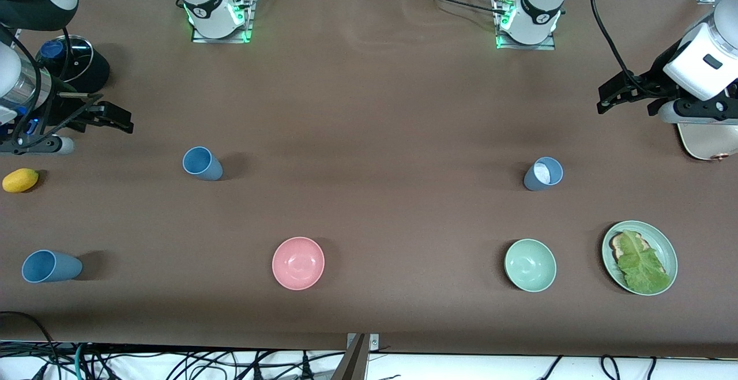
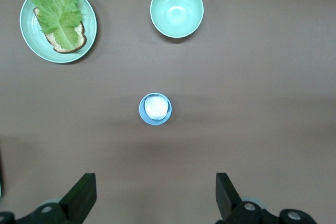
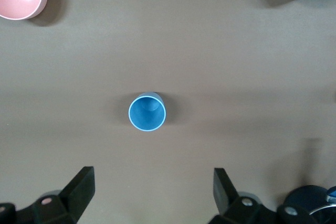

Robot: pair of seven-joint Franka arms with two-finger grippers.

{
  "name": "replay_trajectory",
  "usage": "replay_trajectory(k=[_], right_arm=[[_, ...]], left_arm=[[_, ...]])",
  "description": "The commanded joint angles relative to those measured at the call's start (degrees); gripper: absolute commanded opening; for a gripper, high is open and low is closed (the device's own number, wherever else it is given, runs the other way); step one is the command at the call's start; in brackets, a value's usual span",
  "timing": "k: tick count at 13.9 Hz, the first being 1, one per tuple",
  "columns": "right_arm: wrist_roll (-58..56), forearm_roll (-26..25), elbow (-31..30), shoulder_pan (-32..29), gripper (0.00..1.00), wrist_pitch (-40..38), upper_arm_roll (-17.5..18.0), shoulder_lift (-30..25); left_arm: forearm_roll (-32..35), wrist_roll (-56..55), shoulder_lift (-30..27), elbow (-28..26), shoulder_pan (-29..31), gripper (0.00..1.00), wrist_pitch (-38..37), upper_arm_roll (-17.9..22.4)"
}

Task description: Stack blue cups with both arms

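Note:
A bright blue cup (image 1: 202, 164) stands upright toward the right arm's end of the table; in the right wrist view it (image 3: 147, 113) is a little ahead of my open, empty right gripper (image 3: 154, 192). A duller grey-blue cup with a whitish inside (image 1: 543, 173) stands toward the left arm's end, ahead of my open, empty left gripper (image 2: 156, 195) in the left wrist view (image 2: 155, 108). A third blue cup (image 1: 51, 266) stands near the front edge at the right arm's end. Both grippers (image 1: 124, 123) (image 1: 605, 100) hover above the table, apart from the cups.
A pink bowl (image 1: 298, 263), a pale green bowl (image 1: 530, 264) and a green plate with bread and lettuce (image 1: 663, 236) sit nearer the front camera. A yellow lemon (image 1: 20, 180) and a black pot with a lid (image 1: 72, 60) on it lie at the right arm's end. A white appliance (image 1: 706, 140) is at the left arm's end.

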Motion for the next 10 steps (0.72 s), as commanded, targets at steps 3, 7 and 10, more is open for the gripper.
replay_trajectory(k=[3, 7, 10], right_arm=[[-0.2, 0.5, 1.0, -0.8, 1.0, 0.3, -0.6, 0.6], [-0.3, 0.5, 1.0, -0.7, 1.0, 0.3, -0.6, 0.6], [-0.3, 0.5, 1.0, -0.7, 1.0, 0.2, -0.6, 0.6]], left_arm=[[1.7, -0.4, -1.5, -1.3, 0.6, 1.0, -0.3, -0.8], [1.7, -0.3, -1.4, -1.0, 0.5, 1.0, -0.5, -0.8], [1.7, 0.1, -0.8, -0.4, 0.5, 1.0, -0.6, -0.7]])
